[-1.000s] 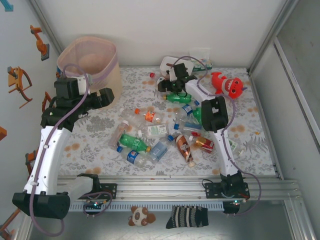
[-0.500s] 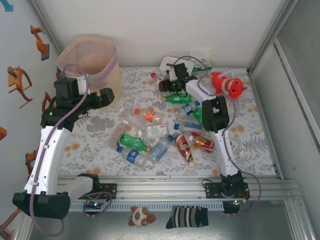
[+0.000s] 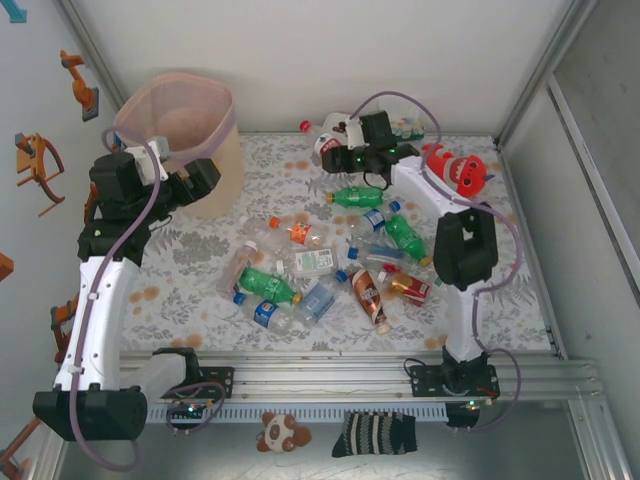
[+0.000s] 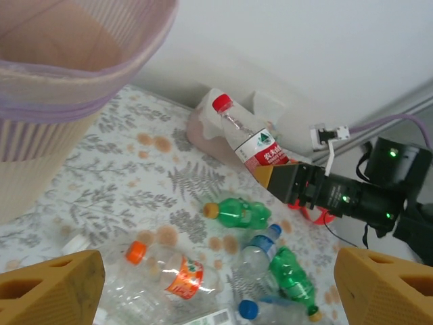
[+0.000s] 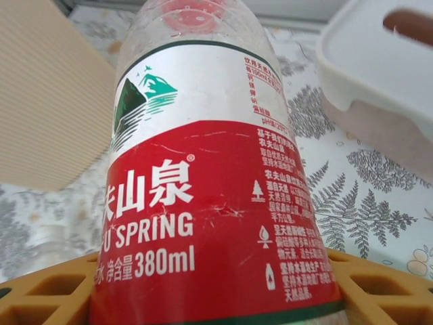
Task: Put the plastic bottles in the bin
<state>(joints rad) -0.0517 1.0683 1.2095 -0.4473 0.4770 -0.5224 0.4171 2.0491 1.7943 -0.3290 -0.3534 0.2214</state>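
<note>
My right gripper (image 3: 343, 152) is shut on a clear plastic bottle (image 3: 322, 140) with a red label and red cap, held above the back of the table. In the right wrist view that bottle (image 5: 210, 189) stands between my yellow fingers (image 5: 47, 288). From the left wrist the same bottle (image 4: 252, 143) shows tilted, cap pointing toward the bin. The beige bin (image 3: 222, 105) with its pink liner stands at the back left. My left gripper (image 3: 205, 178) hangs open and empty beside the bin (image 4: 74, 88). Several more bottles (image 3: 300, 265) lie in mid-table, among them a green one (image 3: 355, 195).
A red shark plush (image 3: 455, 170) lies at the back right. A white tissue box (image 5: 379, 68) sits just behind the held bottle. An orange-capped bottle (image 4: 169, 267) and green bottles (image 4: 240, 213) lie in mid-table, to the right of my left gripper (image 4: 216, 291). Walls close the table on three sides.
My right gripper has closed on the red-labelled bottle and lifted it off the table toward the back. The left arm has drawn slightly back toward the bin.
</note>
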